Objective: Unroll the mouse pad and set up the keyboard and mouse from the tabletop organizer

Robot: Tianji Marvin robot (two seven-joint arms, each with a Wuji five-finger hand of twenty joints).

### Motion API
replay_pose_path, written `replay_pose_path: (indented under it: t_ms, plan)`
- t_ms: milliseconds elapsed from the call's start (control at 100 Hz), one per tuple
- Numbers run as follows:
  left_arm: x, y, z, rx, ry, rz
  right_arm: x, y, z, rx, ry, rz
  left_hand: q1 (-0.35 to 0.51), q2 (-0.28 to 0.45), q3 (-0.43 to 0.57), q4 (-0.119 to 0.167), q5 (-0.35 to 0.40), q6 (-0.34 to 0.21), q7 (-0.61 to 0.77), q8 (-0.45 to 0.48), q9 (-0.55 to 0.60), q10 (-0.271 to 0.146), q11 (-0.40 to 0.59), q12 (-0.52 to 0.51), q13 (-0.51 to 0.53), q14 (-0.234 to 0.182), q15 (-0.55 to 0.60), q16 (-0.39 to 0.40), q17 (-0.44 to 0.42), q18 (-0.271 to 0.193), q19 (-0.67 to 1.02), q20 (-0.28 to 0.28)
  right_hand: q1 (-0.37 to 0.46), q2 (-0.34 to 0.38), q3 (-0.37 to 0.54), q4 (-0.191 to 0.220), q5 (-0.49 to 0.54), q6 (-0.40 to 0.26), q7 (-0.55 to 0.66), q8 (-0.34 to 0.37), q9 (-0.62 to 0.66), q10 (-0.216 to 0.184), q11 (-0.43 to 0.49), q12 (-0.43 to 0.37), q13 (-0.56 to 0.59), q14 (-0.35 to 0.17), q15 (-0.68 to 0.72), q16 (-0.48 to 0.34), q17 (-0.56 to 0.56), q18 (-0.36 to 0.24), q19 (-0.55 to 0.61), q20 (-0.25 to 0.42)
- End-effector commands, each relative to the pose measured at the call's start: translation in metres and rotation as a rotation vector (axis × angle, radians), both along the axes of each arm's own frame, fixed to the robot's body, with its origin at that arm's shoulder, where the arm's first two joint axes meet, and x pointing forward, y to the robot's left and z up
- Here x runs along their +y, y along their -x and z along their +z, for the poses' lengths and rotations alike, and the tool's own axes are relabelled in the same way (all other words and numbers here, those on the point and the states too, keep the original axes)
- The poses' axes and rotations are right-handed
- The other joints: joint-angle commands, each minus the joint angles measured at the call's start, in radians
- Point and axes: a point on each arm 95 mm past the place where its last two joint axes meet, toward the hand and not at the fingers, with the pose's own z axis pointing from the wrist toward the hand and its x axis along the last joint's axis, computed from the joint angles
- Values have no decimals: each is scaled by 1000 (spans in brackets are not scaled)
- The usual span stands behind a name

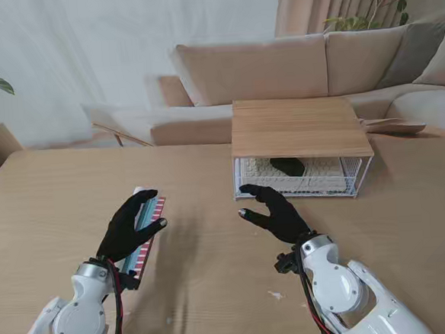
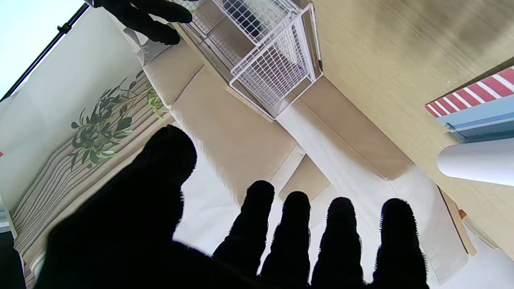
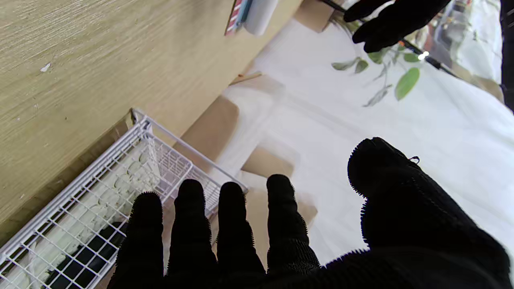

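A: Mouse pad [image 1: 145, 233] first, from the stand view. Where is it?

B: Rolled up on the table [image 1: 216, 290], at the robot's left, partly under the left robot hand [image 1: 129, 225], which hovers over it with fingers spread and grasps nothing. The right robot hand [image 1: 275, 213] is likewise released, just in front of the tabletop organizer [image 1: 301, 142].

A: And the keyboard?

B: A white keyboard [image 1: 314, 168] lies in the wire basket under the wooden top, with a dark mouse [image 1: 287, 165] resting on it.

A: Left wrist view?

B: The roll's white end [image 2: 474, 164] and its red-striped, blue-edged flap [image 2: 478, 96] show beside the spread fingertips [image 2: 257, 204]; no contact.

A: How will it handle?

B: I judge it light, soft and springy. Pin the loose striped edge with one hand and push the roll away with the other, or it may curl back.

A: Right wrist view?

B: Fingers [image 3: 231, 208] apart near the basket's corner [image 3: 140, 124]. The keyboard is stiff and long; the low wooden top and wire rim stand in the way, so it must slide out toward me, and the mouse may slip off.
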Motion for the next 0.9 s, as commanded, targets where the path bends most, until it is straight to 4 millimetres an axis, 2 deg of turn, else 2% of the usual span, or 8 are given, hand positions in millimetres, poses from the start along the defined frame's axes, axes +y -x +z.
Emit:
replay_pose_path:
  t_ms: [0, 380, 460, 520, 580, 780, 820, 890]
  plan:
    - [-1, 0, -2, 10, -8, -5, 5, 3, -1, 16, -8, 9, -1, 2, 2, 29, 12, -17, 4, 6, -16, -20, 10, 10, -21, -25, 3, -8, -8, -1, -34, 6, 13, 25, -11, 39, 13, -40, 10, -8, 1, -8, -5, 7, -5, -3, 12, 5, 3, -11, -33, 21]
    - [4, -2, 1, -14, -23, 11, 7, 8, 6, -7, -7, 15, 6, 5, 5, 30, 21, -12, 4, 7, -16, -19, 14, 12, -23, -29, -5, -10, -10, -4, -47, 11, 13, 25, -6, 39, 15, -41, 11, -8, 9, -5, -2, 9, -4, -3, 17, 7, 7, -11, -35, 31]
    - [10, -9, 7, -76, -81, 96, 7, 9, 7, -8, -13, 11, 21, 0, 21, 33, 44, 3, 18, 15, -14, -7, 86, 52, -16, -9, 29, 23, -10, 14, -13, 48, 13, 25, -5, 39, 14, -41, 11, -8, 11, -6, -2, 9, -4, -3, 17, 7, 7, -12, -36, 32]
    - [18, -15, 14, -88, -97, 157, 6, 11, 7, -12, -14, 1, 35, -4, 33, 33, 34, 3, 26, 21, -13, -18, 69, 43, -23, -31, 6, 16, -8, -6, -57, 33, 14, 23, -5, 39, 19, -38, 13, -8, 14, -3, -1, 10, -3, -1, 17, 7, 9, -9, -36, 33]
    - [27, -20, 18, -82, -124, 226, 5, 12, 7, -12, -16, -4, 41, -13, 35, 33, 20, 9, 27, 23, -14, -19, 70, 43, -24, -28, 8, 24, -9, -6, -60, 38, 15, 24, -4, 39, 18, -38, 13, -8, 13, -5, -1, 10, -4, -2, 16, 7, 7, -11, -38, 34]
    - [47, -43, 6, 69, -325, 375, 3, 14, 10, -20, -19, -18, 49, -29, 9, 35, -37, 27, 25, 18, -24, -37, -7, 39, -42, -30, -43, 73, -15, -24, -143, 102, 16, 24, -1, 39, 23, -36, 16, -6, 15, -2, 1, 11, -4, -1, 16, 7, 7, -11, -39, 37]
    - [49, -47, 0, 120, -352, 401, 3, 14, 11, -21, -18, -18, 55, -30, 15, 36, -47, 26, 25, 15, -24, -39, -29, 50, -42, -23, -53, 93, -12, -28, -155, 165, 17, 23, -1, 39, 24, -35, 17, -6, 15, -1, 1, 11, -3, -1, 17, 7, 8, -11, -39, 38]
    - [50, -52, -11, 210, -366, 444, 3, 14, 12, -25, -16, -18, 72, -43, 57, 37, -39, 40, 38, 20, -26, -32, -22, 71, -41, -4, -33, 108, -8, -28, -123, 195, 16, 24, -1, 39, 26, -35, 18, -5, 17, -2, 2, 12, -2, -1, 18, 8, 9, -10, -39, 39]
